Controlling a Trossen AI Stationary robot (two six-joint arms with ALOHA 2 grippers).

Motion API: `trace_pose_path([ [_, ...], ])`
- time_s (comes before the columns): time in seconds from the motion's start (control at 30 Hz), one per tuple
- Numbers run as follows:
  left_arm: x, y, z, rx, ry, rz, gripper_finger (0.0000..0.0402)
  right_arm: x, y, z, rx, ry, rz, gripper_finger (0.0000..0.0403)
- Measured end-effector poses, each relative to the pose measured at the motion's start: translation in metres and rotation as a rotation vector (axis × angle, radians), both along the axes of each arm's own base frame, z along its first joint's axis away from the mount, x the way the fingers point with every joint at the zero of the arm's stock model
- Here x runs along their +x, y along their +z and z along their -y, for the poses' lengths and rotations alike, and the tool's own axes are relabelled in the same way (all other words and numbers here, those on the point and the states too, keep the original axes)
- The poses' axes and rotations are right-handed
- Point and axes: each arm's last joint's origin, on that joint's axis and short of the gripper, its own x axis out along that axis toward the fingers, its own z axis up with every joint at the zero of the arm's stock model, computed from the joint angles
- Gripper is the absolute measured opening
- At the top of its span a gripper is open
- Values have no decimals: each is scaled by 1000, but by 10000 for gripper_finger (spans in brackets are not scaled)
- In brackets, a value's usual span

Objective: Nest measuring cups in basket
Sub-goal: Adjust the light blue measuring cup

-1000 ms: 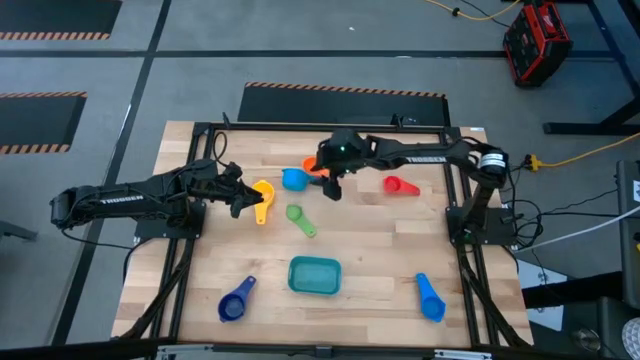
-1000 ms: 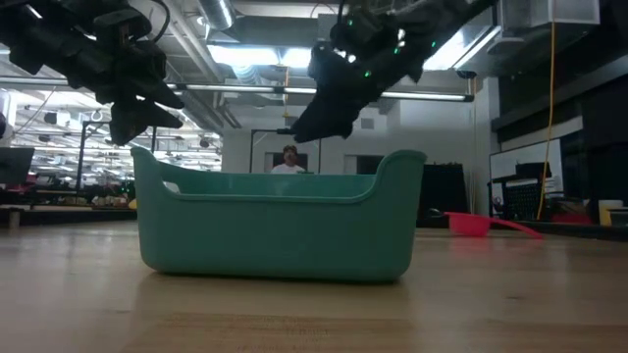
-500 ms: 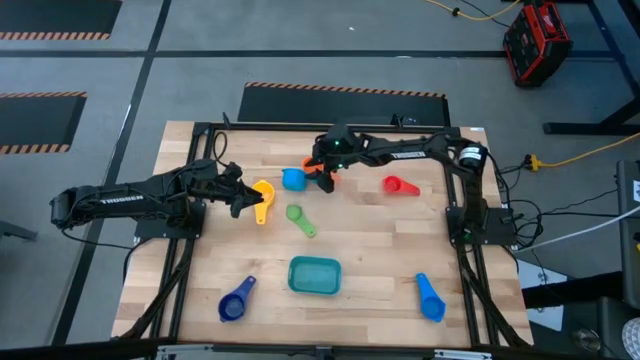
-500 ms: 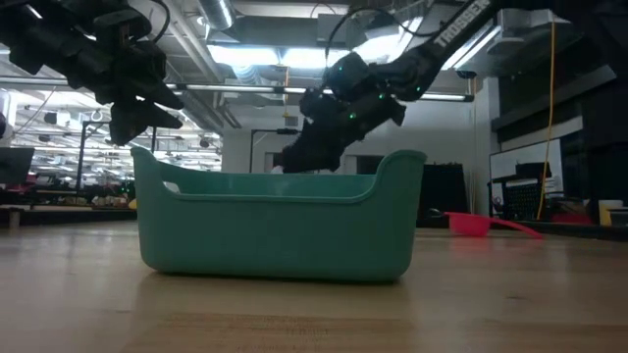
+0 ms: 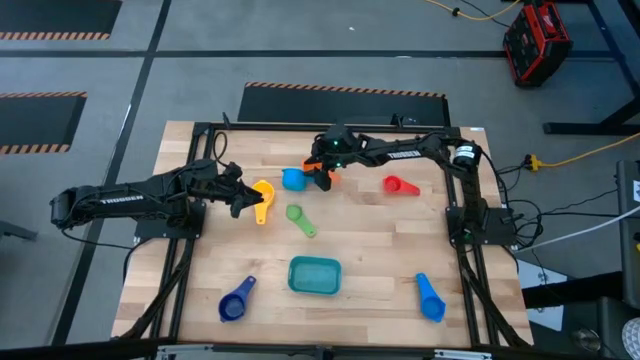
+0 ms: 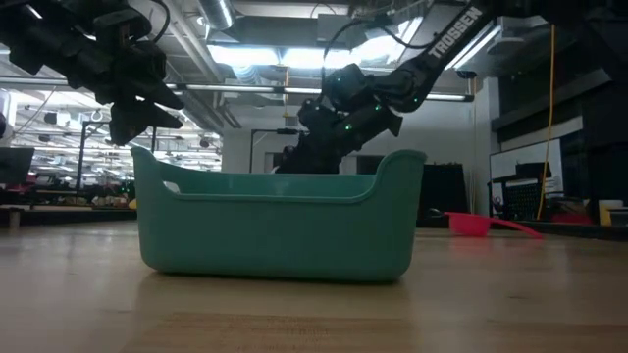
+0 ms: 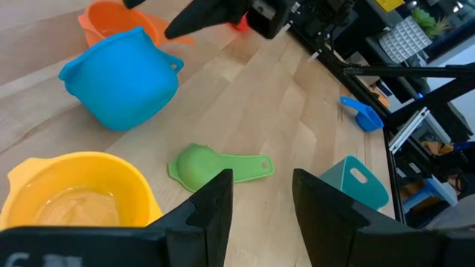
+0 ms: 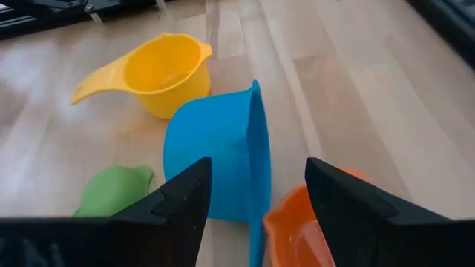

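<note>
The basket is seen standing toward the near edge of the bench, and no cup is seen in it from above; nesting is judged not yet begun. All seven measuring cups are found lying singly on the bench: the yellow cup, light blue cup and orange cup grouped at the far side, the green cup near the middle, the red cup to the right, the dark blue cup and blue cup on either side of the basket.

The right end effector is held low over the light blue and orange cups, fingers apart, nothing gripped. The left end effector is positioned just beside the yellow cup, fingers likewise apart and empty.

All seven cups remain to be collected.
</note>
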Motion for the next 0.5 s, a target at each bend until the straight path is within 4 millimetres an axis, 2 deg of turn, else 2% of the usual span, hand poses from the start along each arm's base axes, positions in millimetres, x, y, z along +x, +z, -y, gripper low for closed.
trace_pose_path([
  [0.2, 0, 0, 0, 0, 0, 0, 134, 5, -15, 0, 68, 40, 31, 223],
  [0.5, 0, 0, 0, 0, 0, 0, 134, 8, -14, -6, 127, 136, 68, 223],
])
